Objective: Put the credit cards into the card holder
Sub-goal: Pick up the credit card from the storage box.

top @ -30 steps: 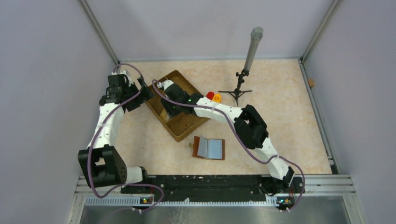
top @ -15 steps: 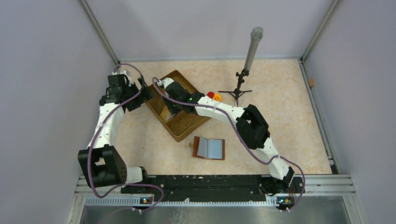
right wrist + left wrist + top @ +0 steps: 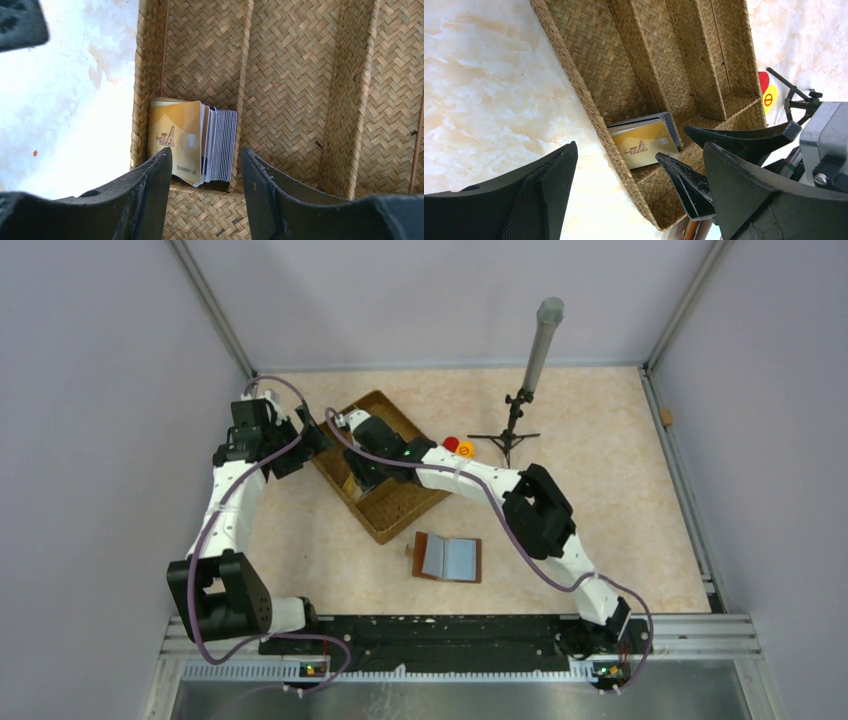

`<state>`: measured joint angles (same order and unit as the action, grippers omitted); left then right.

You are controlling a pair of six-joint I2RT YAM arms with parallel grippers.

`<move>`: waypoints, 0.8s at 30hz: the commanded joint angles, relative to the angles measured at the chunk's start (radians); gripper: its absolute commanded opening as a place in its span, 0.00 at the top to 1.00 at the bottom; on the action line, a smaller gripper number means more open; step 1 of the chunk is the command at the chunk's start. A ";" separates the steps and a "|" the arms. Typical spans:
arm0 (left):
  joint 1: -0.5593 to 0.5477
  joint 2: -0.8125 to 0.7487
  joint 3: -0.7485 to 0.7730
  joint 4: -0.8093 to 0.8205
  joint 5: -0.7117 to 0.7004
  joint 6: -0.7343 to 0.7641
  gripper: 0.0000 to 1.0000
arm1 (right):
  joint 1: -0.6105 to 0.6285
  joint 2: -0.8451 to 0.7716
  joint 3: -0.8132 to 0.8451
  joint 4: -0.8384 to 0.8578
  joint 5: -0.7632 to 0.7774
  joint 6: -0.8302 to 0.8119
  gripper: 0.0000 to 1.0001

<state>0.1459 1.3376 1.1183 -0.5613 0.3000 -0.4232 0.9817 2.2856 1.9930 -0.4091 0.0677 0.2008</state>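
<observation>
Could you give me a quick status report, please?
Left gripper open, beside wicker tray. Right gripper open, poised at credit cards standing in tray's outer compartment. Card holder lies open, unobstructed.

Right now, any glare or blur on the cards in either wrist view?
Right wrist: table blown out white, cards sharp with gold print visible, own fingers dark and soft. Left wrist: cards crisp, no glare. Top: even light, cards too small to judge.

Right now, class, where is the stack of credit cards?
In the right wrist view, the credit cards stand on edge in the leftmost compartment of the wicker tray, at one end, just beyond the right gripper.
</observation>
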 commanded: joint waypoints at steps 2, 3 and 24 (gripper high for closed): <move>0.006 0.003 0.011 0.005 0.020 0.012 0.01 | 0.002 0.027 0.058 0.000 0.022 -0.018 0.46; 0.006 0.002 0.010 0.005 0.022 0.012 0.01 | 0.002 0.028 0.059 -0.001 0.026 -0.020 0.46; 0.006 0.009 0.010 0.005 0.029 0.013 0.01 | 0.002 -0.004 0.073 0.009 0.050 -0.030 0.62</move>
<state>0.1459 1.3376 1.1183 -0.5617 0.3099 -0.4229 0.9817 2.3081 2.0300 -0.4313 0.1257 0.1925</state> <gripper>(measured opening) 0.986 0.393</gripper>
